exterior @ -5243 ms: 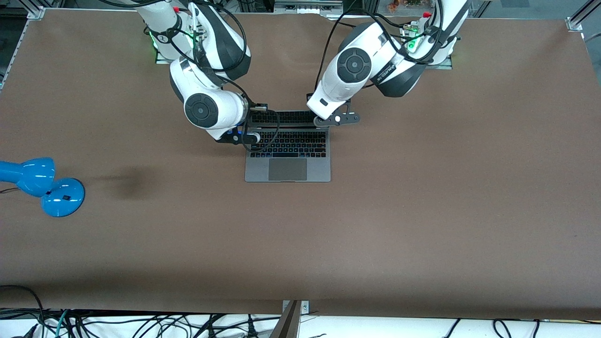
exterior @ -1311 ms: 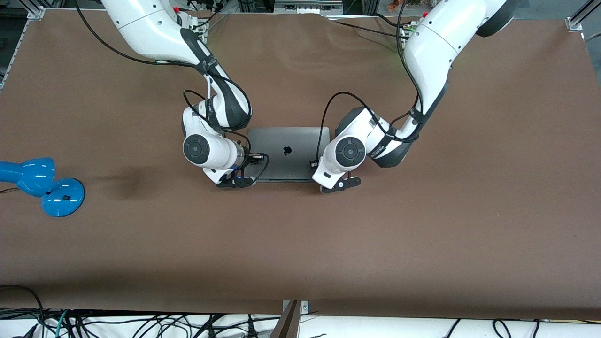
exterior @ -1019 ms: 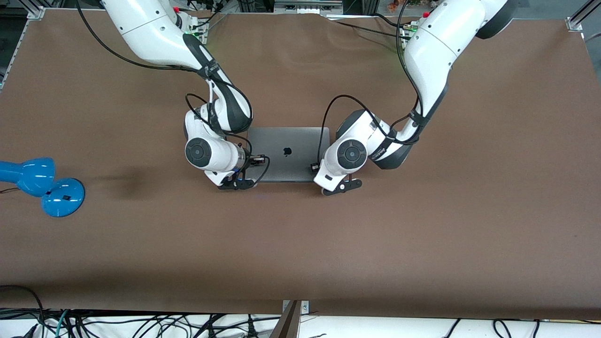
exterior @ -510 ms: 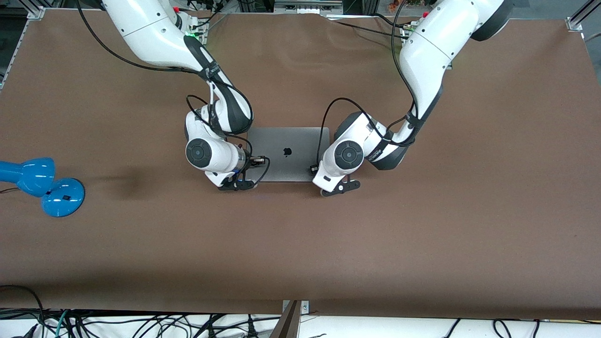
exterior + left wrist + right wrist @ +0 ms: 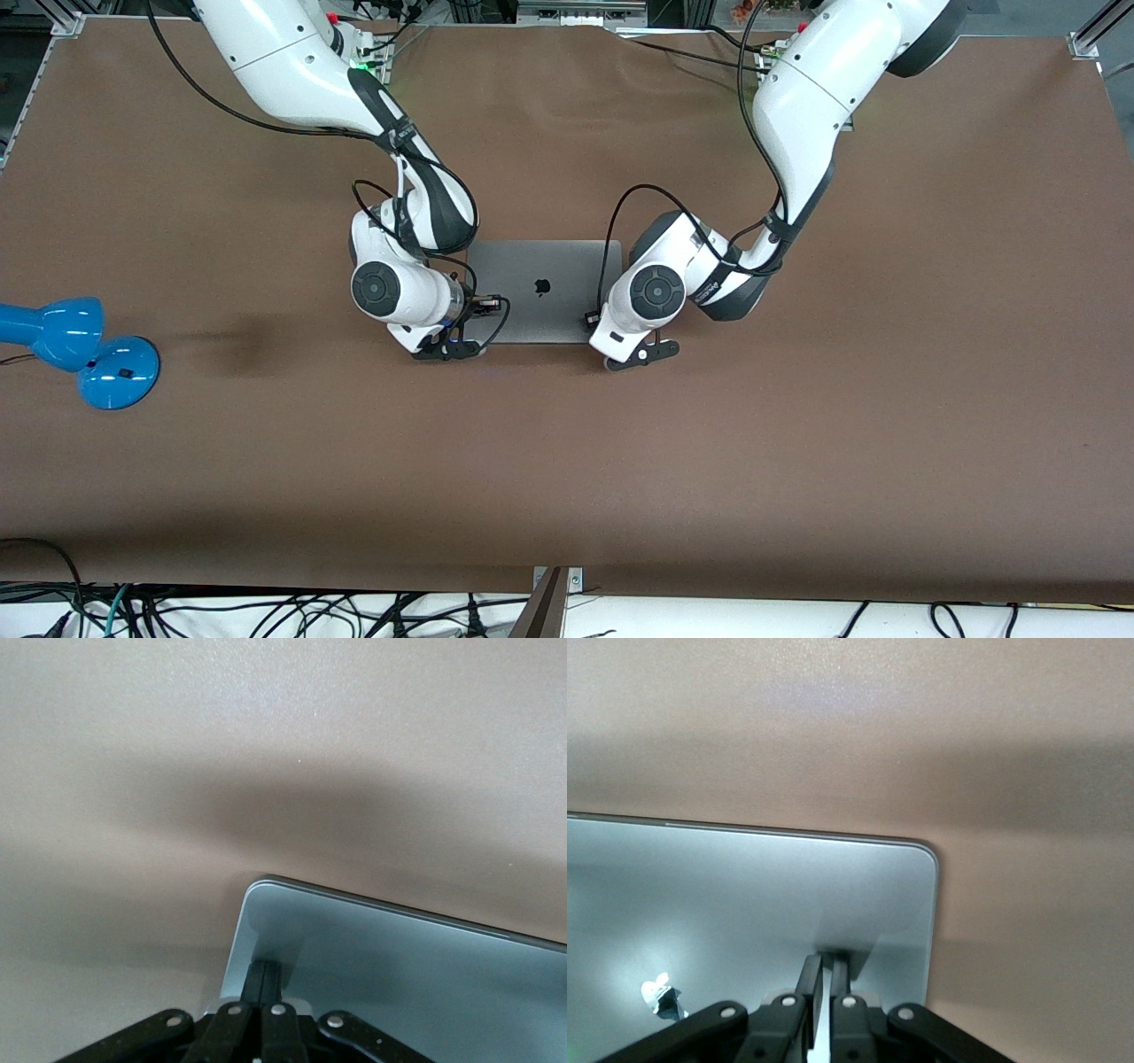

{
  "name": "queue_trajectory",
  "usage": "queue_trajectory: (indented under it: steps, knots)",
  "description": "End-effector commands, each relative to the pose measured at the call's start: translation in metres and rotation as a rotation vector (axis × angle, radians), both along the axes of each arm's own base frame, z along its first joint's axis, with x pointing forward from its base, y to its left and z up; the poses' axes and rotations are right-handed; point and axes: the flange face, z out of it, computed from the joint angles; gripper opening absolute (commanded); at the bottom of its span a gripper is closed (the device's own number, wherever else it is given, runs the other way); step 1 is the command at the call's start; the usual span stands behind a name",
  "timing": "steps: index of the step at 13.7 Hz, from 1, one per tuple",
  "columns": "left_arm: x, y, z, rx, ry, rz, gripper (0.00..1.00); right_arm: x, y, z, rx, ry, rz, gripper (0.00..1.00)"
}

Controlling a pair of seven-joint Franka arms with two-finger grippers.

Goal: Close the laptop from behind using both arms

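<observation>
The laptop lies shut and flat near the middle of the brown table, its grey lid up with the dark apple logo showing. The left gripper sits at the laptop's corner nearest the front camera on the left arm's end, and the left wrist view shows its fingers pressed together with their tips resting on the lid just inside that rounded corner. The right gripper sits at the matching near corner toward the right arm's end; in the right wrist view its fingers are drawn almost together, a thin slit between them, tips down on the lid close to the corner. Neither gripper clasps anything. A blue desk lamp lies on the table well apart from the laptop, at the right arm's end.
</observation>
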Motion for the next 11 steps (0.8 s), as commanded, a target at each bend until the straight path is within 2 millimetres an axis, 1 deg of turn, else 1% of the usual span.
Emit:
queue_trajectory:
  steps: [1,2,4,5,6,7,8,10,11]
  knots:
    - [0.005,-0.005,-0.005,0.02,-0.031,0.001,0.29,0.01,0.008,0.005,0.013,-0.039,0.018,0.11]
    - [0.006,-0.005,-0.001,0.02,-0.038,0.002,0.99,0.01,0.01,0.017,0.017,-0.046,0.022,0.11]
    - [0.012,0.001,0.008,0.024,-0.055,0.005,1.0,0.008,0.009,0.038,0.016,-0.007,0.039,0.18]
    - [0.014,0.001,0.019,0.019,-0.066,0.006,1.0,0.012,0.008,0.054,0.018,0.009,0.048,0.22]
    - [0.014,0.001,0.02,0.021,-0.067,0.005,1.0,0.016,0.006,0.07,0.011,0.031,0.057,0.35]
    - [0.013,0.001,0.024,0.022,-0.068,0.001,1.0,0.021,-0.005,0.085,-0.024,0.035,0.081,0.51]
    - [0.014,0.002,0.028,0.023,-0.071,0.002,1.0,0.021,-0.01,0.103,-0.068,0.02,0.122,0.61]
    - [0.012,0.007,0.056,0.027,-0.087,-0.003,1.0,0.023,-0.026,0.142,-0.13,-0.029,0.169,0.82]
    - [0.008,0.008,0.075,0.033,-0.096,-0.01,1.0,0.026,-0.038,0.16,-0.134,-0.032,0.158,0.92]
